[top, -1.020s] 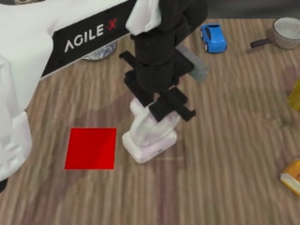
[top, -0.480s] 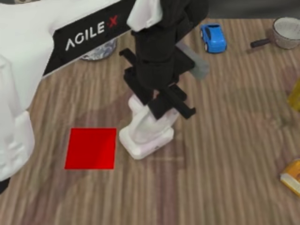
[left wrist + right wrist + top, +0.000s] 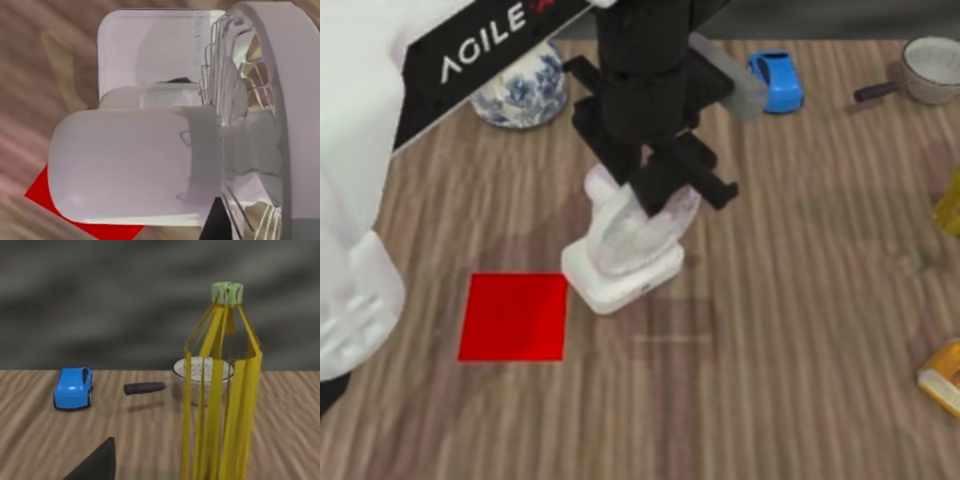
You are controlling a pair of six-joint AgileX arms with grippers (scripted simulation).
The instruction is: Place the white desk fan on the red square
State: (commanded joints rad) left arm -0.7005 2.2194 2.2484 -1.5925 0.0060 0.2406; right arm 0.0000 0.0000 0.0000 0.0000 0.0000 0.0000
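Here the left gripper (image 3: 655, 195) hangs over the middle of the table, its black fingers pinching the upper part of the white desk fan (image 3: 625, 245). The fan's rounded base (image 3: 615, 285) sits just to the right of the red square (image 3: 514, 316), near its upper right corner; whether the base touches the wood cannot be told. In the left wrist view the fan's motor housing (image 3: 132, 167) and wire grille (image 3: 245, 130) fill most of the picture, with a corner of the red square (image 3: 40, 192) showing beneath. A blue-and-white teapot (image 3: 520, 95) stands behind the square, and a blue toy car (image 3: 777, 80) and a small pan (image 3: 920, 70) lie toward the far right. The right gripper is not seen from above; its wrist camera shows only a dark fingertip (image 3: 97, 465) beside a yellow wire-frame bottle (image 3: 222, 385).
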